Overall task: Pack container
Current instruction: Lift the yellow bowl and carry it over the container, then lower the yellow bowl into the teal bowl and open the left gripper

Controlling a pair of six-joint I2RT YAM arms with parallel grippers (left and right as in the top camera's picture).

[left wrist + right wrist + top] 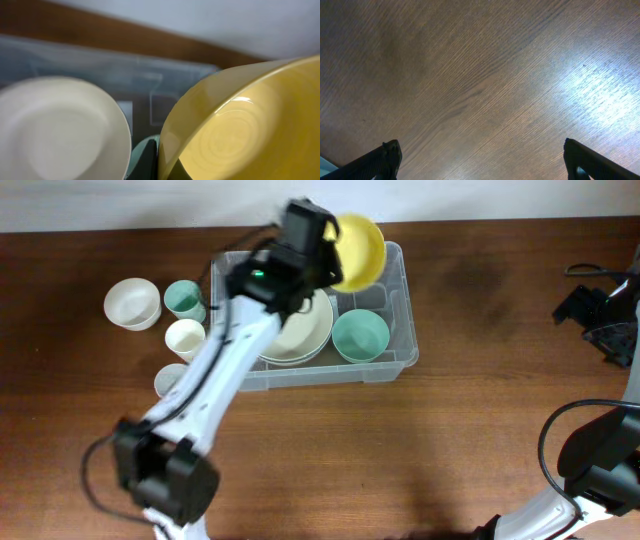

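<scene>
Dark brown wood-grain desk (pixel 480 430) below, pale strip of wall along the far edge.

Left claw (pixel 325 258): clenched on a yellow bowl (pixel 362 250), by all appearances at the rim, though the fingers themselves stay hidden behind the arm. Holds that bowl tilted, hollow facing the wrist camera, above the far right corner of the container (pixel 402 330). Fills the lower right of the left wrist view, blurred and very close.

Right below and beside: a cream plate (pixel 300 330) and a teal bowl (pixel 360 335), both already inside the container, side by side.

Container itself: mid-desk, long side toward the robot, upright, lidless.

Further left, outside on the desk: a white bowl (pixel 132 303), a teal cup (pixel 183 298), a cream cup (pixel 185 338) and a small white cup (pixel 170 378), near one another, just beside the container's left end.

Far right, well apart: right claw (pixel 480 144), released, jaws spread wide over bare wood, grasping nothing.

Handling, as a judgement: probably light and fairly stiff when bare, yet liable to flex, smooth-walled and slippery, and noticeably heavier with crockery aboard. Best taken at the thick rim, ideally at both short ends, and slid rather than jerked, given breakable contents that could knock together.
</scene>
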